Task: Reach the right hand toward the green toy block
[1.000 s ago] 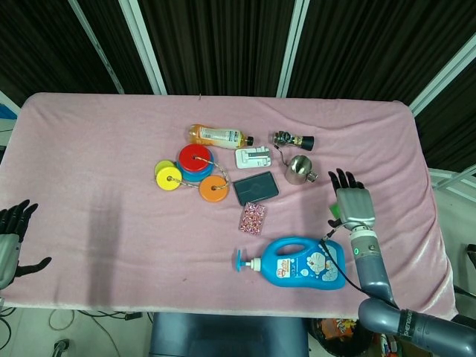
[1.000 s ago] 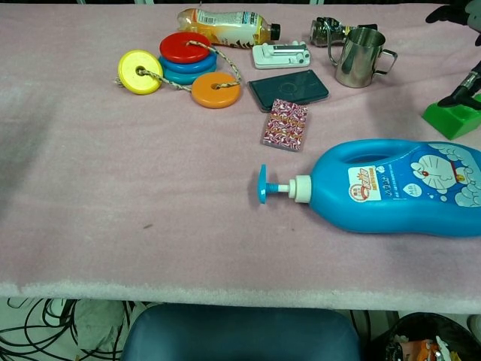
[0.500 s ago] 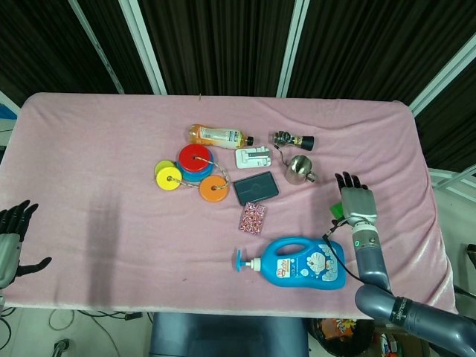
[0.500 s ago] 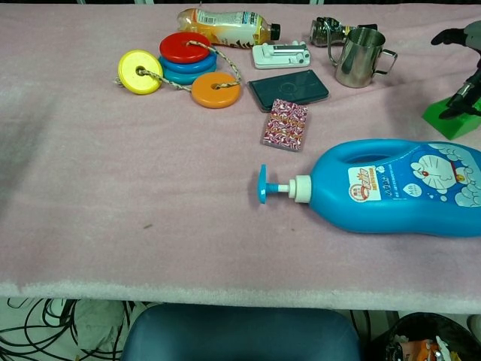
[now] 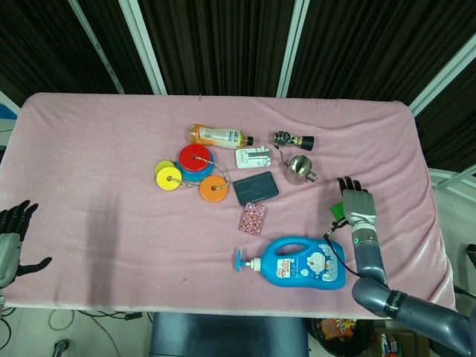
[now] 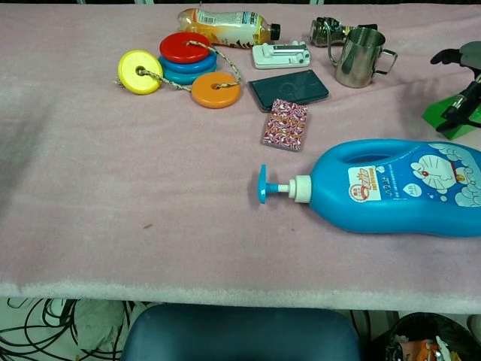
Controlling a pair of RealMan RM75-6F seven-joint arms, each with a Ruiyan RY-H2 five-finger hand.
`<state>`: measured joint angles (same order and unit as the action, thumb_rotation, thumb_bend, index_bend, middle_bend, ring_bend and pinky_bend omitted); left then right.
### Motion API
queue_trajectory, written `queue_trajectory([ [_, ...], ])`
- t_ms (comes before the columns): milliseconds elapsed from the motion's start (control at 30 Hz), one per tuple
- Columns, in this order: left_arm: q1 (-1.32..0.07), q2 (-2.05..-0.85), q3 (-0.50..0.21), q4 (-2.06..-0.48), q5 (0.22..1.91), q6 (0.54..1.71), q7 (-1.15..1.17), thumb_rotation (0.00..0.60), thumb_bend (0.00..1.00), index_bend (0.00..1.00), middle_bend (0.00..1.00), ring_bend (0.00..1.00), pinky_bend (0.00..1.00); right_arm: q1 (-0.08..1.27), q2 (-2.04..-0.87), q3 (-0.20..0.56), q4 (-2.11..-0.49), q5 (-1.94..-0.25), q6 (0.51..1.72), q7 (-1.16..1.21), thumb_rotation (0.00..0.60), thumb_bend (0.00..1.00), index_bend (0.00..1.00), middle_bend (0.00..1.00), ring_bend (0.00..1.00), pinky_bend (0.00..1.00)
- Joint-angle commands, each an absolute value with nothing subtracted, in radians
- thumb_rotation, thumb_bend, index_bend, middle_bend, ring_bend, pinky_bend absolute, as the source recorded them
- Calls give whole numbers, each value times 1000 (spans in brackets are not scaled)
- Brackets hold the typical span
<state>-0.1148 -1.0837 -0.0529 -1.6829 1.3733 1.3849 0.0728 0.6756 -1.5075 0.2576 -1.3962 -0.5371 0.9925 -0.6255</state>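
Step in hand judged to be the final approach of the right hand (image 5: 356, 199) onto the small green toy block (image 6: 442, 114). Block found on the pink cloth-covered counter (image 5: 97, 163) near its right side, just beyond the base end of the large blue pump bottle of detergent (image 5: 301, 263) and to the right of the small polished steel cup (image 5: 299, 169). In the head view, only a sliver of green seen at the hand's left edge; in the chest view, block partly screened by dark fingers (image 6: 463, 102) reaching down to it. Right hand noted as released: fingers apart, nothing grasped, contact with the block not clear enough to assert.

For good execution, judged advisable to bring the palm down squarely over the block, fingers kept spread until they straddle it, and to stay clear of the bottle lying close alongside, since a brush there could roll it into the block.

Left hand (image 5: 10, 239) noted at the counter's near left corner, fingers apart, grasping nothing.

Against the frame one second earlier: right hand drawn back toward the robot and lower over the block, fingers now overlapping more of the green in the chest view. Block, bottle and cup unmoved. Left hand unchanged.
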Motion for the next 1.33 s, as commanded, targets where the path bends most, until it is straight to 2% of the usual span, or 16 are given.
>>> queue_trajectory([
  [33, -115, -1083, -53, -1683, 1372, 1385, 72, 600, 0, 0, 0, 0, 0, 671, -1513, 253, -1385, -578, 996, -590, 600, 308, 367, 334, 306, 456],
  [67, -115, -1083, -53, -1683, 1372, 1384, 72, 600, 0, 0, 0, 0, 0, 668, -1514, 252, -1384, -596, 999, -576, 600, 364, 464, 418, 399, 530],
  [167, -115, -1083, -53, -1685, 1372, 1384, 71, 600, 0, 0, 0, 0, 0, 660, -1513, 253, -1386, -651, 1010, -530, 600, 451, 658, 582, 576, 657],
  [267, -115, -1083, -53, -1685, 1373, 1385, 70, 600, 0, 0, 0, 0, 0, 655, -1508, 256, -1393, -686, 1022, -500, 600, 495, 736, 645, 638, 708],
  [500, -114, -1081, -52, -1687, 1376, 1387, 65, 600, 0, 0, 0, 0, 0, 639, -1482, 265, -1446, -746, 1049, -445, 600, 514, 767, 666, 659, 714],
  [667, -113, -1080, -49, -1685, 1386, 1391, 61, 600, 0, 0, 0, 0, 0, 618, -1419, 278, -1588, -826, 1098, -400, 600, 515, 766, 665, 659, 714],
  [833, -112, -1079, -48, -1685, 1392, 1396, 57, 600, 0, 0, 0, 0, 0, 574, -1341, 286, -1794, -938, 1136, -295, 600, 515, 766, 661, 659, 714],
  [1100, -112, -1079, -46, -1683, 1395, 1395, 58, 600, 0, 0, 0, 0, 0, 515, -1269, 243, -2028, -1143, 1165, -163, 600, 515, 766, 655, 652, 714],
  [1333, -113, -1078, -46, -1685, 1390, 1390, 58, 600, 0, 0, 0, 0, 0, 517, -1269, 211, -2099, -1222, 1152, -147, 600, 515, 766, 652, 648, 714],
])
